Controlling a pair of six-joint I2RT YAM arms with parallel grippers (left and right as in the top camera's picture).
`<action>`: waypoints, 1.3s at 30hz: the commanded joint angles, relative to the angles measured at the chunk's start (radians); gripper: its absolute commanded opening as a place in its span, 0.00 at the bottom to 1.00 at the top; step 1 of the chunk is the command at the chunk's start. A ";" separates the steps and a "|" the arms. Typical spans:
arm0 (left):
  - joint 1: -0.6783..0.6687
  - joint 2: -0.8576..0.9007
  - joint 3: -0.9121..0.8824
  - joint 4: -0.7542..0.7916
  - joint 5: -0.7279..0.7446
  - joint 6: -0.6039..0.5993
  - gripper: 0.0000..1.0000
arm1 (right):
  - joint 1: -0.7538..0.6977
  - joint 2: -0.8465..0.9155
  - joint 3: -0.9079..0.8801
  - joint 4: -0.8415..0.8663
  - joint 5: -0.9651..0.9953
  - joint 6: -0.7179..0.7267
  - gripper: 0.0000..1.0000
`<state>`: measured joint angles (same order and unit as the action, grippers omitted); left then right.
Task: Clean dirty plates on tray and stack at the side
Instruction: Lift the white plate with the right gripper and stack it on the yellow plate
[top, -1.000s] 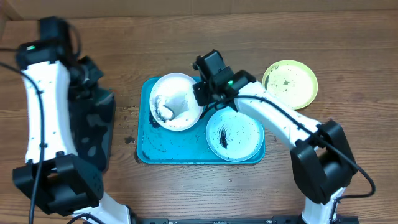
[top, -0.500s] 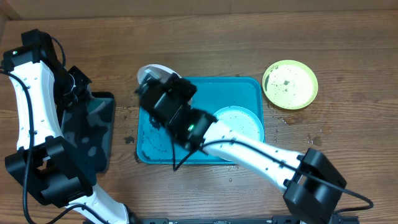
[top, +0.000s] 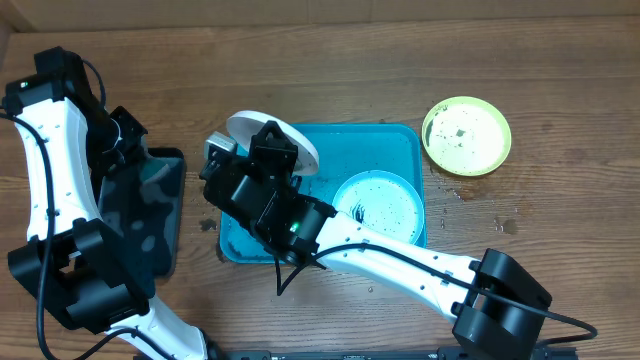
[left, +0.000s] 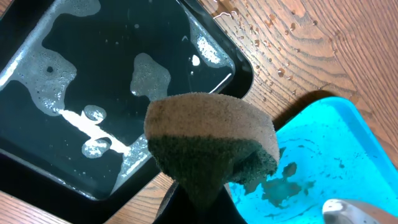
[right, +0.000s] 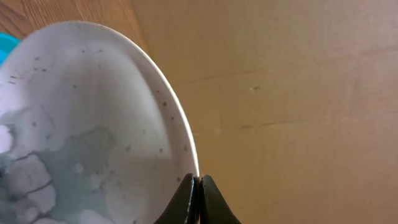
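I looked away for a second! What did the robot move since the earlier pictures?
The right pincer lifted the white plate by its rim off the blue tray and swung it, tilted, to the tray's upper-left corner. The left pincer, holding the sponge, shifted slightly left. The teal plate and yellow-green plate stayed put.

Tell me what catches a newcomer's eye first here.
A white plate, smeared and soapy, hangs tilted over one corner of the blue tray, pinched at its rim by the right fingers. The left fingers grip a sponge by a black tray of foamy water.
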<state>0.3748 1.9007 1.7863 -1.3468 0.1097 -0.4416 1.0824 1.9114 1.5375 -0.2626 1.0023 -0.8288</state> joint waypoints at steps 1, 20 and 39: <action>0.004 0.003 -0.005 0.000 0.014 0.016 0.04 | -0.011 -0.043 0.029 0.008 0.029 -0.008 0.04; 0.003 0.003 -0.005 0.001 0.014 0.016 0.04 | -0.185 -0.043 0.029 -0.206 -0.385 0.616 0.04; -0.009 0.003 -0.005 0.013 0.015 0.015 0.04 | -1.049 -0.178 0.015 -0.606 -1.218 0.964 0.04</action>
<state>0.3729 1.9007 1.7863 -1.3388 0.1169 -0.4416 0.0967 1.7313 1.5509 -0.8410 -0.1364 0.1020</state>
